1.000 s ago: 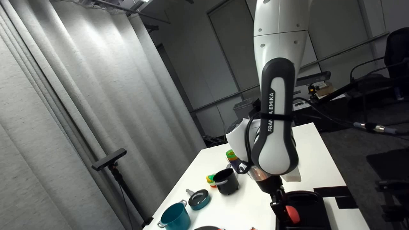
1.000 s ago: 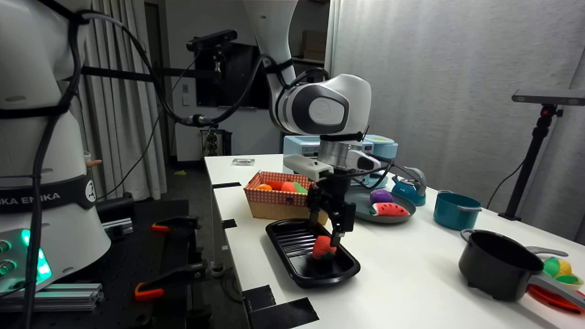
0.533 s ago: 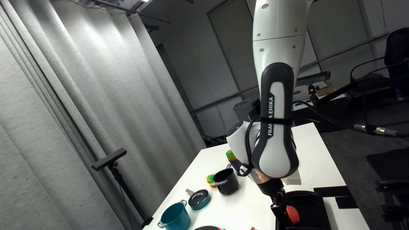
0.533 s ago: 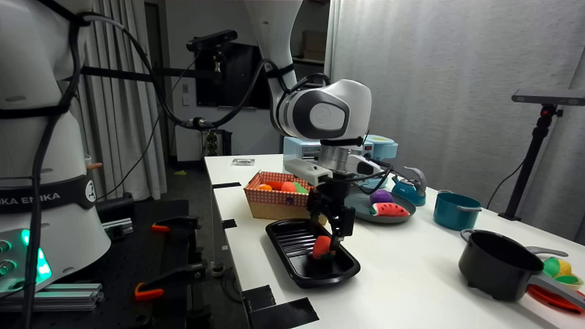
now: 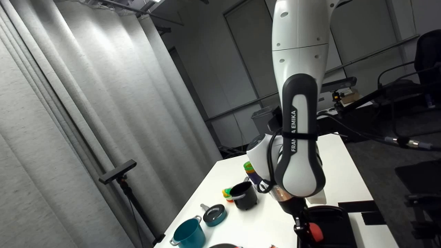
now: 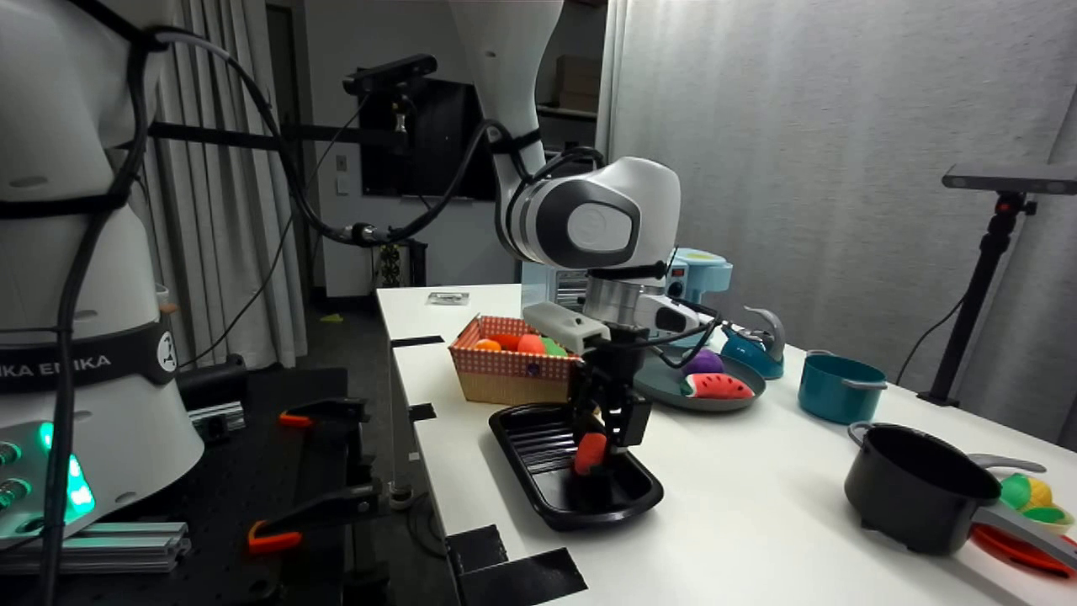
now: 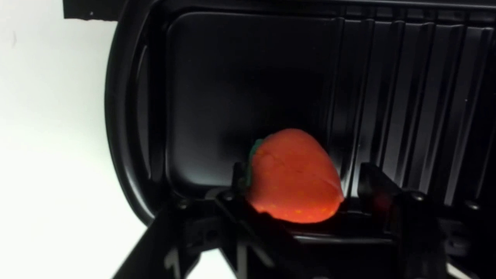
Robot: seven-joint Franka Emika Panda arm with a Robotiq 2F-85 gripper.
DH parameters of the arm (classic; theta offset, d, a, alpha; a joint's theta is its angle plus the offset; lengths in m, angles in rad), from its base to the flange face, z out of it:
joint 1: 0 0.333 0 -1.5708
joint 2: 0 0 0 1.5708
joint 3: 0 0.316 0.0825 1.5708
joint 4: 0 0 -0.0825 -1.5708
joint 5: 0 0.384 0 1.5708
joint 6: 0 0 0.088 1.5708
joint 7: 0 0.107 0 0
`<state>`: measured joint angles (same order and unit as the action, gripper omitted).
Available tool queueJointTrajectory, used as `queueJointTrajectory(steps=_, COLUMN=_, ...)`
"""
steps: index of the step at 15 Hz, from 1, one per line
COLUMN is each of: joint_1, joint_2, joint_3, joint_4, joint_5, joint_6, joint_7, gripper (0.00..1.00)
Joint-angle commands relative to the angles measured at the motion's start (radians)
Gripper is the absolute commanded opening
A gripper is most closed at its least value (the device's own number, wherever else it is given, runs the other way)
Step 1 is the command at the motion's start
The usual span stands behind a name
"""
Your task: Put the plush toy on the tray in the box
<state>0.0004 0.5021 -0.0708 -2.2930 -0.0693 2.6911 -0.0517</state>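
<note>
1. The toy (image 6: 590, 453) is set on the flat part of the black tray (image 7: 240, 77), near one long side and close to the ridges.
2. The arm (image 6: 593, 215) is hung over the table (image 6: 724, 497) from high up. It is bent near the wrist, and its end is pointed down at the tray.
3. The gripper (image 7: 303, 174) is held low, right at the toy. Its fingers (image 7: 374, 178) are spread apart, and the toy is seen between them.
4. In the wrist view, a small gap is shown between the toy and the finger on that view's right side. Whether the other finger is touched by the toy cannot be told.
5. A bit of green on the toy is shown clearly in the wrist view. In both exterior views, the toy is partly hidden by the gripper.
6. The box (image 6: 513, 383) is plainly shown in an exterior view, near the tray's far end, with play food (image 6: 531, 343) held inside.
7. A kettle (image 6: 751, 349) is shown in an exterior view alone. Bright cups (image 5: 248, 166) are shown in an exterior view alone, partly covered by the arm.
</note>
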Motion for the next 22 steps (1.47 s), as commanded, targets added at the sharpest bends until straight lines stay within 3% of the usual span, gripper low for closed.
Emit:
queueJointTrajectory(steps=1, joint_1=0.004, joint_2=0.023, joint_3=-0.006, joint_4=0.019, joint_5=-0.013, joint_6=0.022, joint_7=0.032, gripper=0.42)
queueJointTrajectory(steps=7, joint_1=0.005, joint_2=0.014, joint_3=-0.013, joint_4=0.025, joint_5=-0.018, joint_6=0.015, joint_7=0.034, gripper=0.03)
queueJointTrajectory(steps=14, joint_1=-0.007, joint_2=-0.062, joint_3=-0.016, joint_4=-0.024, joint_5=-0.011, joint_6=-0.016, joint_7=0.024, gripper=0.04)
queueJointTrajectory(steps=22, joint_1=0.007, joint_2=-0.279, joint_3=-0.035, joint_4=-0.126, joint_5=-0.045, joint_6=-0.038, joint_7=0.031, gripper=0.04)
